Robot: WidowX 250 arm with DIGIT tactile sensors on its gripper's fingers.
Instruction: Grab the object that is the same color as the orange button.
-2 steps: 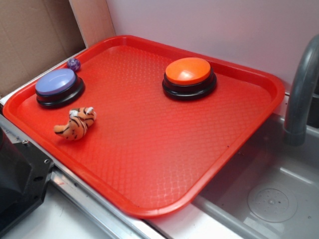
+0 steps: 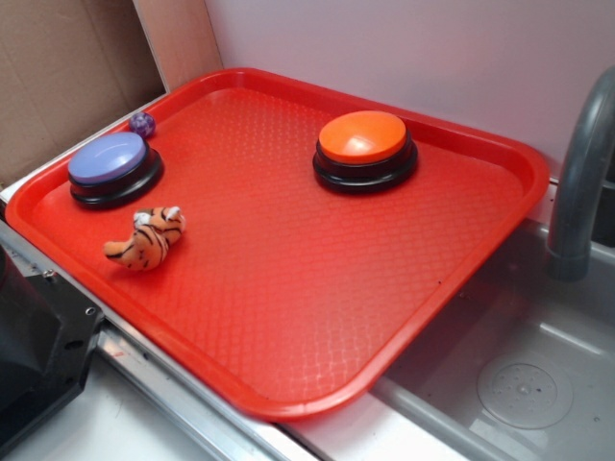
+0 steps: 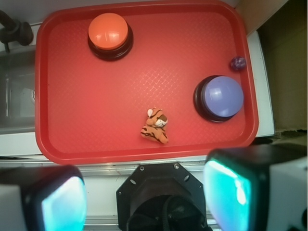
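From my exterior view, even, fairly bright light fills the textured red plastic tray (image 2: 288,288); the glossy orange-domed push button (image 2: 363,136) carries a soft white sheen and casts only a faint shadow. In my wrist view the two cyan-tinted finger pads (image 3: 61,199) sit close and blurred, and their bright faces look slightly washed out, possibly from overexposure.

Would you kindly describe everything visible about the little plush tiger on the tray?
The plush tiger is a small soft toy, orange with black stripes and white patches, curled into a bent shape. It lies on the red tray near its edge, beside the purple button but apart from it. Nothing touches it except the tray; the gripper is open, well short of it.
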